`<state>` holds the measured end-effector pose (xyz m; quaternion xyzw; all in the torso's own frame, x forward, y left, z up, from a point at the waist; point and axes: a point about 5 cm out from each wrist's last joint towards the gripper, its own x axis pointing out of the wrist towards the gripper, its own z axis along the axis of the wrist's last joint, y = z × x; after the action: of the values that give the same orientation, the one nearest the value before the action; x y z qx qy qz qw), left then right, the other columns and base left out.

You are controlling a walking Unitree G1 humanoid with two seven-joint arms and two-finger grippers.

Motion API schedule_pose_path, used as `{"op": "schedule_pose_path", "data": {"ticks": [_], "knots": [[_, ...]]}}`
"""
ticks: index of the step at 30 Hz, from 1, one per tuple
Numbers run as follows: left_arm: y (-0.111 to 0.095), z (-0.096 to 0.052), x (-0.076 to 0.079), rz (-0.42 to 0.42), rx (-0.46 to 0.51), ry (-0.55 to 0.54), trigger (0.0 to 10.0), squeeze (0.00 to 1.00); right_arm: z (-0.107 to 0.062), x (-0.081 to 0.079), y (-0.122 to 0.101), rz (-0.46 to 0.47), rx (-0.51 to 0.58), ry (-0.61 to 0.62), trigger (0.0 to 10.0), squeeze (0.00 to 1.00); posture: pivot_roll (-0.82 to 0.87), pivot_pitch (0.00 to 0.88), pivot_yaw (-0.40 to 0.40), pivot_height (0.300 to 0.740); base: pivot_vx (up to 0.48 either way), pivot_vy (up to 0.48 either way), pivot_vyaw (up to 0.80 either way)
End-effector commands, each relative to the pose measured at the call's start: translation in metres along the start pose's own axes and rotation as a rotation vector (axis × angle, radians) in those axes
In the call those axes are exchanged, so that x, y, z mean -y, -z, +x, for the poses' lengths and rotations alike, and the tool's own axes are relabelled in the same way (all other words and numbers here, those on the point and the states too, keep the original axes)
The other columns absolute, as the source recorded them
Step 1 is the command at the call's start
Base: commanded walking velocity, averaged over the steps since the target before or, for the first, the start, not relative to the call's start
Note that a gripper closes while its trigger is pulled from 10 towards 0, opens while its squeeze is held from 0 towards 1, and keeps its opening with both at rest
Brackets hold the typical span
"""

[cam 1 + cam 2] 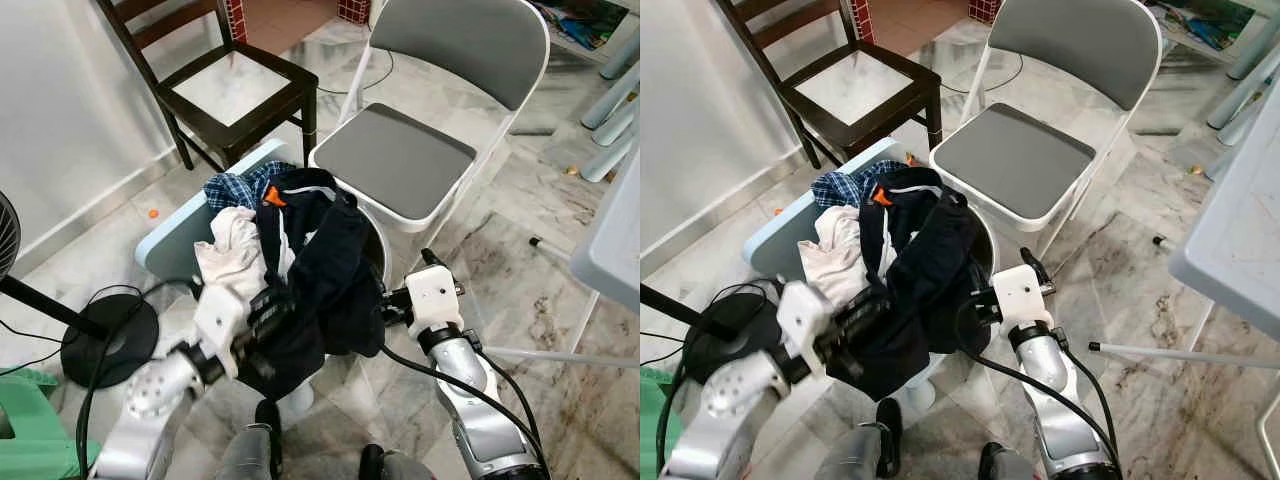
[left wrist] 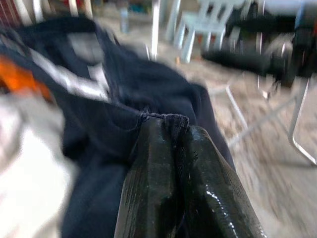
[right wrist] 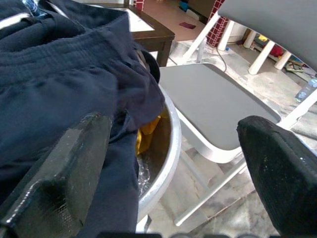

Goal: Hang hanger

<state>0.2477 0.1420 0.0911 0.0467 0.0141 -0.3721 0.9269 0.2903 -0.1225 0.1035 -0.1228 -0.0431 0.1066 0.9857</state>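
No hanger can be made out; the left gripper [image 1: 262,310] is pinched tight on the dark garment [image 1: 325,260] heaped over the basin [image 3: 166,163], and lifting may drag the pile out, the right gripper [image 3: 168,148] gaping empty nearby.

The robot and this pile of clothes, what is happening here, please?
The robot stands over a round metal basin heaped with laundry. Its left gripper is shut on an edge of the dark navy garment lying on top of the pile. The right gripper is open beside the basin's rim, holding nothing. A grey folding chair stands just behind. No hanger is visible.
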Motion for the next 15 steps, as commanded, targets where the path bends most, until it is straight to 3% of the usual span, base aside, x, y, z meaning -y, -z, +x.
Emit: {"op": "schedule_pose_path", "data": {"ticks": [1, 5, 6, 7, 8, 9, 10, 15], "knots": [[0.010, -0.004, 0.001, 0.013, -0.049, -0.011, 0.0, 0.00, -0.002, -0.003, 0.005, -0.005, -0.020, -0.021, 10.0, 0.00, 0.14, 0.308, -0.021, 0.740, 0.000, 0.000, 0.00], [0.016, -0.004, -0.005, 0.053, -0.094, -0.061, 0.0, 0.00, -0.001, -0.003, 0.005, -0.007, -0.020, -0.024, 10.0, 0.00, 0.14, 0.308, -0.024, 0.740, 0.000, 0.000, 0.00], [0.018, -0.005, -0.006, 0.051, -0.103, -0.070, 6.7, 0.00, -0.001, -0.004, 0.005, -0.007, -0.019, -0.025, 10.0, 0.00, 0.14, 0.308, -0.025, 0.740, 0.000, 0.000, 0.00], [0.019, -0.005, -0.007, 0.047, -0.107, -0.073, 6.7, 0.00, -0.001, -0.004, 0.005, -0.008, -0.019, -0.026, 10.0, 0.00, 0.14, 0.308, -0.025, 0.740, 0.000, 0.000, 0.00], [0.023, -0.006, -0.010, 0.027, -0.117, -0.108, 10.0, 0.62, -0.001, -0.004, 0.004, -0.008, -0.018, -0.028, 10.0, 0.00, 0.14, 0.309, -0.026, 0.740, 0.000, 0.000, 0.00], [0.023, -0.006, -0.010, 0.027, -0.117, -0.108, 10.0, 0.62, -0.001, -0.004, 0.004, -0.008, -0.018, -0.028, 10.0, 0.00, 0.14, 0.309, -0.026, 0.740, 0.000, 0.000, 0.00], [0.023, -0.006, -0.012, 0.033, -0.118, -0.126, 10.0, 1.00, -0.001, -0.004, 0.004, -0.008, -0.018, -0.028, 10.0, 0.00, 0.14, 0.308, -0.026, 0.740, 0.000, 0.000, 0.00], [0.017, -0.006, -0.019, 0.064, -0.082, -0.227, 10.0, 1.00, -0.002, -0.003, 0.005, -0.009, -0.020, -0.028, 10.0, 0.00, 0.14, 0.309, -0.026, 0.740, 0.000, 0.000, 0.00]]}}
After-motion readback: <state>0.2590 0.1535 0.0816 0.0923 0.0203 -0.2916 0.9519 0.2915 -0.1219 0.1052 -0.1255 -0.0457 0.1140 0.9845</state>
